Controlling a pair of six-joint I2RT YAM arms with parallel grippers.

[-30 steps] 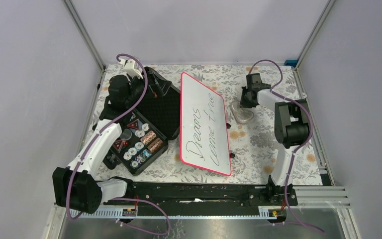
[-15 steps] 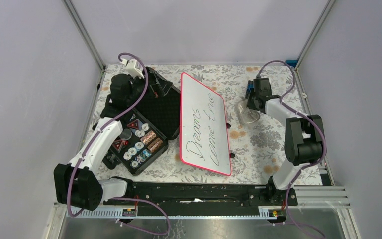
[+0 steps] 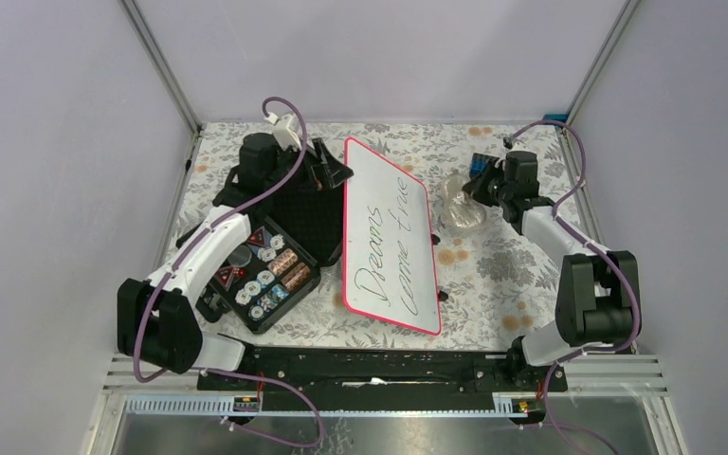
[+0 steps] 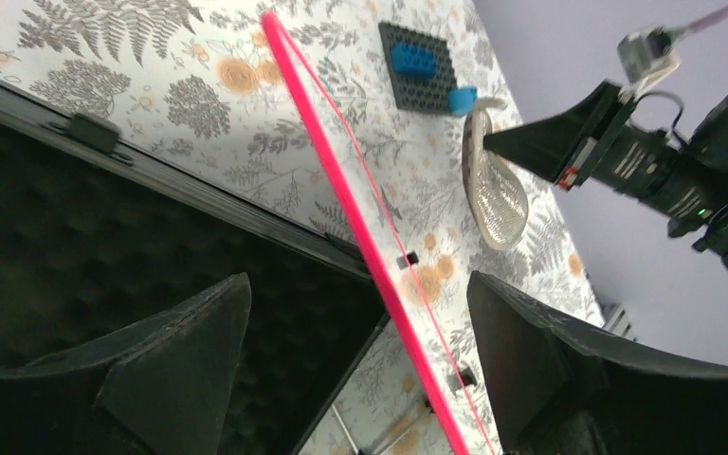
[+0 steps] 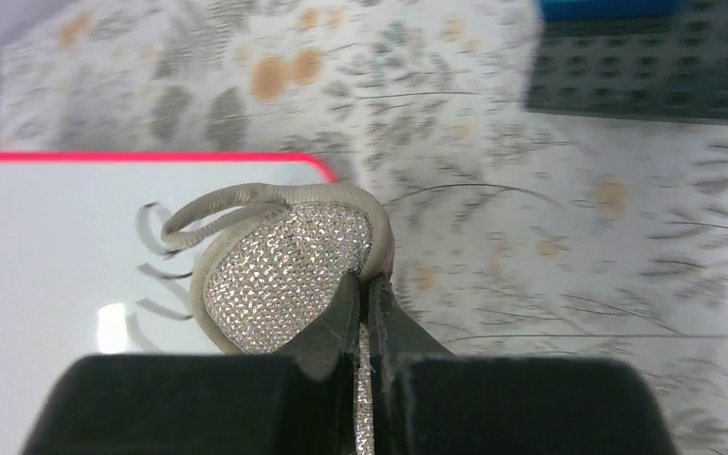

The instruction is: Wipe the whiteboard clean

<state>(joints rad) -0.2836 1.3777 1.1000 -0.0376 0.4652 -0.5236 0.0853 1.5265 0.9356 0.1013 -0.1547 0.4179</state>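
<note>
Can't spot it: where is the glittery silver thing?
Top view: the glittery silver thing is right of the whiteboard at its far end, pinched by the right gripper, jaws shut, near the dark brick plate.

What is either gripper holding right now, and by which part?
The right gripper is shut on a glittery silver pad, pinching it at its grey rim. The left gripper is open and holds nothing.

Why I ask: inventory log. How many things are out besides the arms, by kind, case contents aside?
whiteboard: 1
black case: 1
glittery shoe: 1
brick plate: 1
Total: 4
</note>
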